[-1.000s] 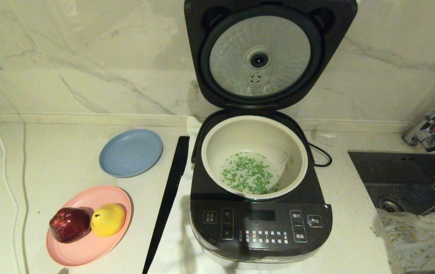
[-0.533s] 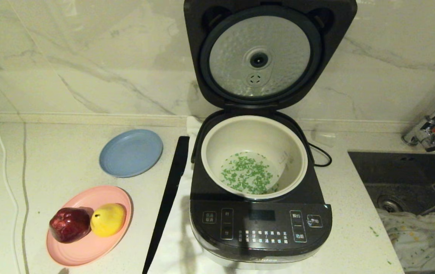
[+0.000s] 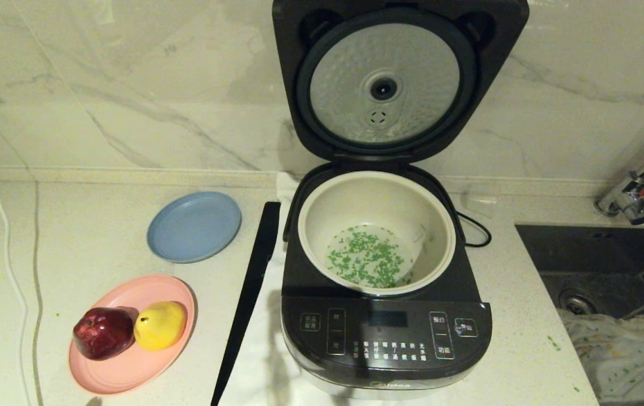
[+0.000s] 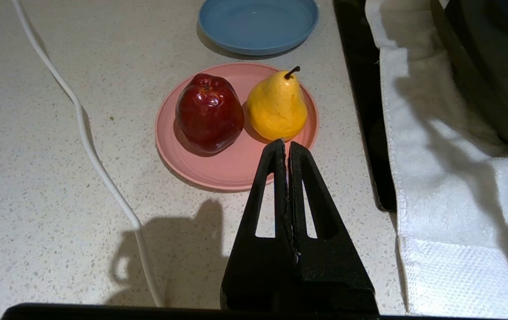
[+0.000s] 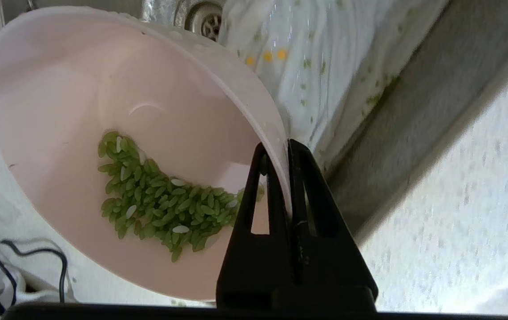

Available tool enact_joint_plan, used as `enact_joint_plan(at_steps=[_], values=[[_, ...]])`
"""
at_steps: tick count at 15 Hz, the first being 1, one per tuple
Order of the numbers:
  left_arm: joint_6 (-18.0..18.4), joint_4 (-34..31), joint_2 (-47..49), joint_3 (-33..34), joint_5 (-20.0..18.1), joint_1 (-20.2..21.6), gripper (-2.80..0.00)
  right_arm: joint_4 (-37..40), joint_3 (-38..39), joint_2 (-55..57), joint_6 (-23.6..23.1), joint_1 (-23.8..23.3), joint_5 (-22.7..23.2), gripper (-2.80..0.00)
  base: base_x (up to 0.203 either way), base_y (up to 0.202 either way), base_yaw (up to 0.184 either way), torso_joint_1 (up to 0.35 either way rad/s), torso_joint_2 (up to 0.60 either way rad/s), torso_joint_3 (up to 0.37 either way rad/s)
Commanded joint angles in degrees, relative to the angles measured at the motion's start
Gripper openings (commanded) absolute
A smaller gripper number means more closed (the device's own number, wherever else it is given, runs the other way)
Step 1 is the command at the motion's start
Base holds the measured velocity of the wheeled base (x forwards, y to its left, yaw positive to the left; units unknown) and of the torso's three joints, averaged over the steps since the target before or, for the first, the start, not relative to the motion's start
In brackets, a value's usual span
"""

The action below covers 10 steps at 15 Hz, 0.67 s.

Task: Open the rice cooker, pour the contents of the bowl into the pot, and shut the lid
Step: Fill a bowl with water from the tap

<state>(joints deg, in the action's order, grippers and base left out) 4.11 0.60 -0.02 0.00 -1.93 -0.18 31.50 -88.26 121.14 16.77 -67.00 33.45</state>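
The rice cooker (image 3: 387, 338) stands mid-counter with its lid (image 3: 384, 84) swung up against the wall, silver underside facing me. Green bits with white grains (image 3: 367, 262) lie in the bottom of its cream pot (image 3: 322, 214). Neither gripper shows in the head view. In the right wrist view my right gripper (image 5: 287, 144) is shut on the rim of the pale pink bowl (image 5: 80, 89), which is tilted over the sink. More green and white contents (image 5: 160, 200) sit inside the bowl. My left gripper (image 4: 286, 143) hangs shut and empty above the counter left of the cooker.
A blue plate (image 3: 194, 225) and a pink plate (image 3: 124, 372) with an apple (image 3: 102, 332) and pear (image 3: 159, 325) lie left of the cooker. A black strip (image 3: 248, 299) lies beside it. On the right are the sink (image 3: 598, 254), a speckled cloth (image 3: 621, 349) and the tap (image 3: 632, 197).
A pale shape at the right edge over the sink has left the head view. Green bits now lie on the counter by the sink and on the cloth.
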Motion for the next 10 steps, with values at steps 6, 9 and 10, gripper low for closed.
enact_joint_plan(at_steps=[6, 9, 10], values=[[0.0, 0.0, 0.0, 0.3, 0.0, 0.0, -2.8, 0.4, -7.2, 6.7, 0.5, 1.8, 0.3, -2.8, 0.0, 0.0, 0.0, 0.0, 0.0, 0.0], [0.0, 0.0, 0.0, 0.3, 0.0, 0.0, -2.8, 0.1, -7.6, 7.6, 0.4, 3.8, 0.6, -2.8, 0.0, 0.0, 0.0, 0.0, 0.0, 0.0], [0.0, 0.0, 0.0, 0.3, 0.0, 0.0, -2.8, 0.1, -7.7, 7.8, 0.4, 4.6, 0.7, -2.8, 0.0, 0.0, 0.0, 0.0, 0.0, 0.0]])
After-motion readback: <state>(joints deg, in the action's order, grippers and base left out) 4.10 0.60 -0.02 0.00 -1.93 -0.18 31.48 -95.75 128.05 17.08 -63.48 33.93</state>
